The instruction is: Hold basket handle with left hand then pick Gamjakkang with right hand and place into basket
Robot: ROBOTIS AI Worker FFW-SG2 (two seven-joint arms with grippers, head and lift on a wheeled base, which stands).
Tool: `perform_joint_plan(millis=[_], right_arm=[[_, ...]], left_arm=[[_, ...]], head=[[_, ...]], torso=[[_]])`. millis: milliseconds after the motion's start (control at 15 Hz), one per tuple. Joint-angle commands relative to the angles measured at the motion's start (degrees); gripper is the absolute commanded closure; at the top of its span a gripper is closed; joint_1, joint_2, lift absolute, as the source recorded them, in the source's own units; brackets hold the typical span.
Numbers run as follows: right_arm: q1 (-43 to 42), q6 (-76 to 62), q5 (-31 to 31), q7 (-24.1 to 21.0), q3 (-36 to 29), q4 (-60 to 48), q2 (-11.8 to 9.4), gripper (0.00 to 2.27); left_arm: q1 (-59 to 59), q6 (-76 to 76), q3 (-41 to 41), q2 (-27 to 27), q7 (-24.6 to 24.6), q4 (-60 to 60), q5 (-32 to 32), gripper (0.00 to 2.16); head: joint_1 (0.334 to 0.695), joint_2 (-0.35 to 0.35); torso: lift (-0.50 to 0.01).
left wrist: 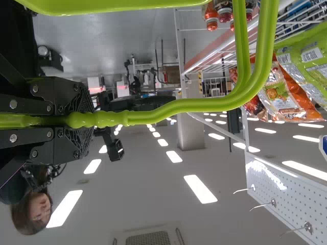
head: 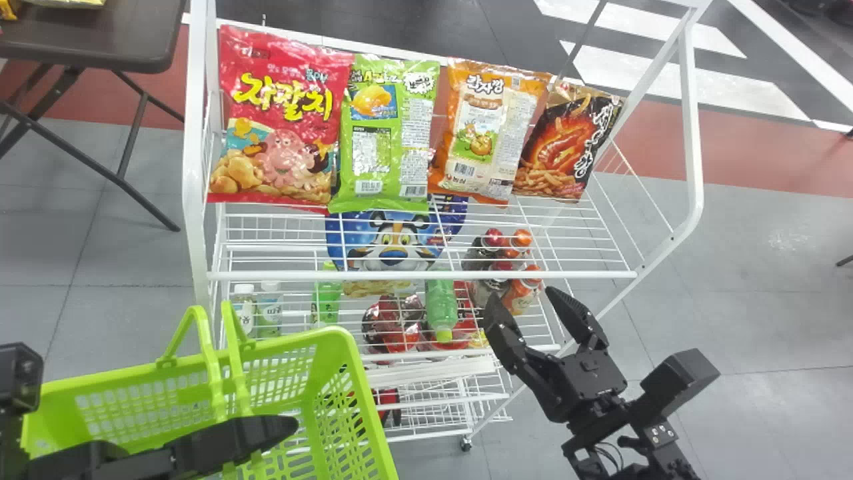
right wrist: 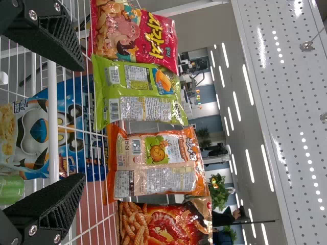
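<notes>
Along the back of the white wire rack's [head: 420, 275] top shelf, four snack bags stand side by side: a red bag [head: 276, 120] at the left end, a green bag [head: 383, 140], then the orange Gamjakkang [head: 490, 127], and a dark bag [head: 566, 150] with flame-red artwork at the right end. The Gamjakkang is upright between the green and dark ones, leaning slightly. Through the shelf wires show a blue packet [head: 393, 247] with a tiger face, bottles with red and orange caps [head: 523, 239], and a green bottle [head: 441, 307].

In front of the rack, at its right side, the right gripper [head: 521, 297] is empty and spread, its two fingers well apart and below the Gamjakkang in the head view. At the lower left, the left gripper [head: 283, 430] is clamped on the handle [left wrist: 179, 106] of the lime-green basket [head: 343, 337].

Around the rack runs a grey tiled floor [head: 753, 287], crossed by a red band [head: 753, 163], with black and white stripes beyond. A dark table [head: 100, 43] with folding-style legs stands to the left. Overhead are rows of bright ceiling lights [left wrist: 200, 189], near a pale column [left wrist: 191, 127]; a white pegboard [left wrist: 286, 191] carries metal hooks. Farther off is a leafy plant [right wrist: 217, 189].
</notes>
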Motion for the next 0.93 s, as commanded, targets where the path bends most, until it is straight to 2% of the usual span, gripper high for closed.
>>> perform_joint_plan(millis=[0, 600, 867], right_arm=[[0.0, -0.03, 0.08, 0.0, 0.0, 0.0, 0.14, 0.06], [-1.32, 1.37, 0.52, -0.53, 0.26, 0.09, 0.14, 0.1], [-8.44, 9.11, 2.63, -3.43, 0.09, 0.44, 0.14, 0.09]], left_arm=[[-0.84, 0.03, -0.14, 0.06, 0.15, 0.07, 0.09, 2.15], [-1.9, 0.03, -0.4, 0.15, 0.24, 0.24, 0.27, 2.15], [-2.07, 0.03, -0.93, 0.33, 0.15, 0.33, 0.44, 2.15]], head=[[0.695, -0.35], [0.695, -0.35], [0.695, -0.35]], torso=[[-0.017], [-0.017], [-0.017]])
